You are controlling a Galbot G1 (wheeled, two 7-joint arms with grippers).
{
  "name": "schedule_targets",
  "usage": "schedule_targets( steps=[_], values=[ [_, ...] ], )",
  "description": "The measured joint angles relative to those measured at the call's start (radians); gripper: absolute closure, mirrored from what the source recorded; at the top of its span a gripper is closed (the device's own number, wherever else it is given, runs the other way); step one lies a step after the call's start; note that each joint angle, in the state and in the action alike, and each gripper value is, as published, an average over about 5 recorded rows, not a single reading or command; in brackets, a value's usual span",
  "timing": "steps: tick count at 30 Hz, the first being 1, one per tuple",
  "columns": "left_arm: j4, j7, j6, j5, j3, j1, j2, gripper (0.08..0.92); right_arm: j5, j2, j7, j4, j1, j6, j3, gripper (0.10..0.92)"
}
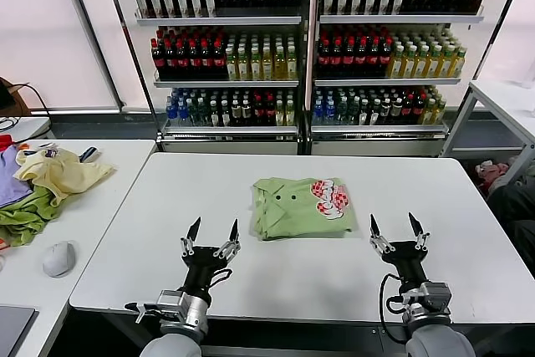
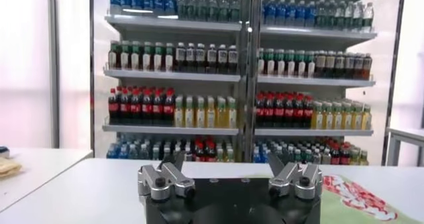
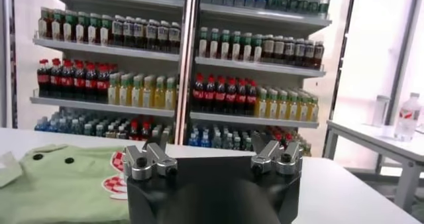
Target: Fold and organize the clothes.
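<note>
Where it lies, shirt (image 1: 303,206) is folded square.

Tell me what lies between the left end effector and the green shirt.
Nothing: in the head view only bare white table separates the open left end effector from the folded green shirt.

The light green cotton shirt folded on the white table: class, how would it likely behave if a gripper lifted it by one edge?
The light green cotton shirt is soft layered cloth, so it would probably droop and unfold. It looks light. Pushed, it likely bunches rather than slides whole.
</note>
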Motion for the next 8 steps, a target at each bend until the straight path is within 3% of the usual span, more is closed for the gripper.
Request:
schedule_targets(
  steps=[8],
  values=[
    [-0.011, -0.001, 0.01, 0.001, -0.009, 0.016, 0.001, 0.177, -0.019, 0.007, 0.012, 0.028, -0.027, 0.001, 0.003, 0.203]
  ],
)
